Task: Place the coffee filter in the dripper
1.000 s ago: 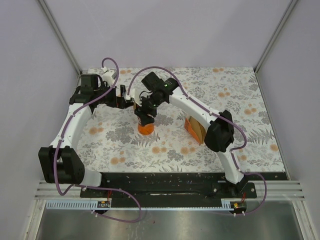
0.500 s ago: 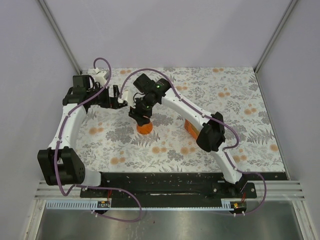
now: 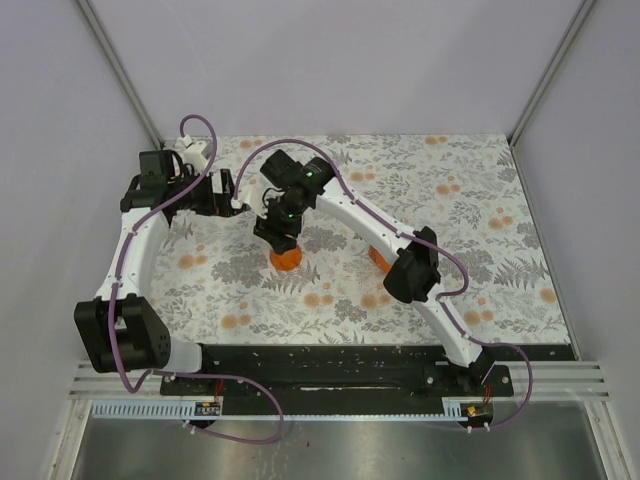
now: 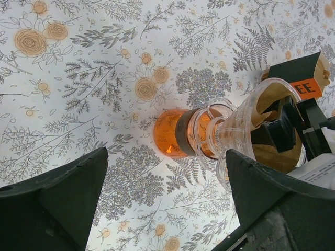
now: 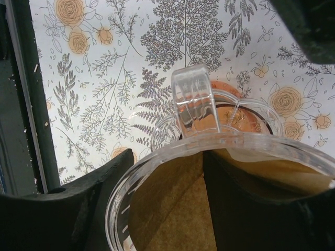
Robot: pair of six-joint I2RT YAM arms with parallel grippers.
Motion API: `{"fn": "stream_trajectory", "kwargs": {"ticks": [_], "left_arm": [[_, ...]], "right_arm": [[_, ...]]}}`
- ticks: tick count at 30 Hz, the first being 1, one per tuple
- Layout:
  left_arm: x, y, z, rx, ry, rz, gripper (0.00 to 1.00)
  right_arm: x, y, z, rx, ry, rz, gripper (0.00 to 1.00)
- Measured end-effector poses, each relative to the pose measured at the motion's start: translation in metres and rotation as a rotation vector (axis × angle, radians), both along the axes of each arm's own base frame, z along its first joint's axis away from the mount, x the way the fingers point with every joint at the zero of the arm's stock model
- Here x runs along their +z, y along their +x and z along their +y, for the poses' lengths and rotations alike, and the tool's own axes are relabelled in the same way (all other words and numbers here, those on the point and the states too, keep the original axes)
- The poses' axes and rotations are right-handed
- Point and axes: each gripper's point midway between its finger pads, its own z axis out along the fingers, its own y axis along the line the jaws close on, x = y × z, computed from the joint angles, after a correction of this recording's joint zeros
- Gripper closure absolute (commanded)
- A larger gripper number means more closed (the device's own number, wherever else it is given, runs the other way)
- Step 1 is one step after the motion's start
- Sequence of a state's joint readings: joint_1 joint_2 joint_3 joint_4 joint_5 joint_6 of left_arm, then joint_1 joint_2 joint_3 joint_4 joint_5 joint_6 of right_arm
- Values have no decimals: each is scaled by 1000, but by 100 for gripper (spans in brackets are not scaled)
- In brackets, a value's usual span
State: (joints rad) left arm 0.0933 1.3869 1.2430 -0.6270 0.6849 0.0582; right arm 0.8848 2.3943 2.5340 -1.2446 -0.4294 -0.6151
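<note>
The dripper [image 4: 209, 133] is gleaming as clear, glossy plastic or glass, its base glowing translucent orange. The coffee filter [image 5: 172, 219] is looking like matt, fibrous brown paper. The surface [image 4: 78, 78] is showing a smooth matt floral print. The left gripper [image 4: 163, 206] is showing matt dark plastic.

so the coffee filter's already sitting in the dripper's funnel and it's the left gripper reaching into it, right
Not quite: the right gripper is the one reaching into the funnel, not the left. The left wrist view shows the left gripper wide open and apart from the dripper. The coffee filter does sit inside the funnel, as you said.
</note>
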Motion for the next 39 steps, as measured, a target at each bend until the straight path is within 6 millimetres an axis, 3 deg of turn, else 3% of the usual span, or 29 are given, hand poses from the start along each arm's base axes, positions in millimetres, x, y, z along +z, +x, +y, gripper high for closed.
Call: {"fn": "stream_trajectory", "kwargs": {"ticks": [15,39], "left_arm": [[0,0,-2,-3,7,-2,1],[15,-1,-11,-31,-18,-53,1]], "right_arm": [[2,0,-7,-23,-38,-12,32],[21,-2,-15,-37,-42,-50,30]]}}
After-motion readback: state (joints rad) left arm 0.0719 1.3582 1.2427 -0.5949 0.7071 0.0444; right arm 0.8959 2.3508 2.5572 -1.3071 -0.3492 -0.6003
